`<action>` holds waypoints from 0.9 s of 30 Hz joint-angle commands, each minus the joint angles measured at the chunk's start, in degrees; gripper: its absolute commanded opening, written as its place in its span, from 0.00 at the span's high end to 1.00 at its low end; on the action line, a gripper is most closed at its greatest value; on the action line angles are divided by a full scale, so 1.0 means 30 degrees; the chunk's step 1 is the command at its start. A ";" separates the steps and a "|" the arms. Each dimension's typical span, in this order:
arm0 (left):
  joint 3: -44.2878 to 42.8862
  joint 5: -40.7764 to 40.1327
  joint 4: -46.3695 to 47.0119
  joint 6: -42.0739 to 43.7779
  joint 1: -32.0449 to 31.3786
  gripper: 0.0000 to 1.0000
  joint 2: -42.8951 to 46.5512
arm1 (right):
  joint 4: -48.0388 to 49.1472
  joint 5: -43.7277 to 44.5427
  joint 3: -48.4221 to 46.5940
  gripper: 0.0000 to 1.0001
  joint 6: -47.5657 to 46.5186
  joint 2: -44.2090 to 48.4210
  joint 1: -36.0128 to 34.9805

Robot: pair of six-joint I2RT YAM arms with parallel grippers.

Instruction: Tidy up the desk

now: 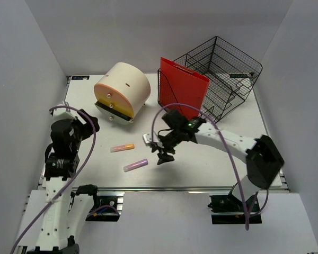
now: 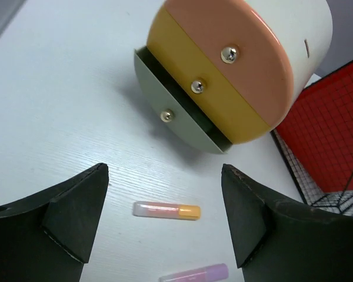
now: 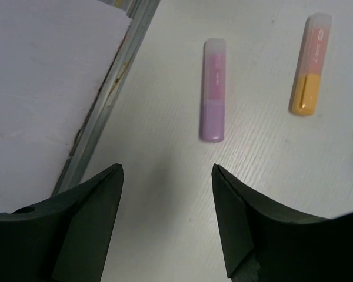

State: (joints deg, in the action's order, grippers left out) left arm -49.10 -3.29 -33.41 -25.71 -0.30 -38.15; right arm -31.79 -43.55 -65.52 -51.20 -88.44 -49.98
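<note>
Plain grey walls [image 1: 148,32] are rising well beyond the right pincer [image 1: 160,152] and off to either side of it (matte, pale). Even light is falling around the pincer, casting only faint shadows beneath it.

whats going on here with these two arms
Two robot arms are tidying a desk. The left gripper and right gripper are both open and empty. The right one hovers near a purple highlighter, with an orange highlighter lying beside it. The left one faces a round drawer box with its bottom drawer ajar. A red folder stands by a wire rack.
</note>
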 commanded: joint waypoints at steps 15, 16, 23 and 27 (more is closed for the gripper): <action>0.2480 -0.4734 0.1381 0.1247 -0.0312 0.13 0.4572 | 0.2595 0.5988 -0.5758 0.36 0.3529 -0.8162 -0.4142; 0.2451 -0.4763 0.1351 0.1218 -0.0312 0.13 0.4660 | 0.2715 0.6397 -0.5759 0.37 0.3676 -0.8310 -0.4171; 0.2568 -0.4821 0.1322 0.1159 -0.0312 0.13 0.5012 | 0.3653 0.8069 -0.5378 0.40 0.4790 -0.8633 -0.4288; 0.2568 -0.4821 0.1351 0.1159 -0.0312 0.13 0.5129 | 0.3887 0.8685 -0.5261 0.43 0.5025 -0.8868 -0.4230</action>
State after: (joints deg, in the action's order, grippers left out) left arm -41.65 -17.10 -29.95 -22.31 -0.99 -23.31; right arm -22.17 -20.12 -80.58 -37.74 -114.43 -62.39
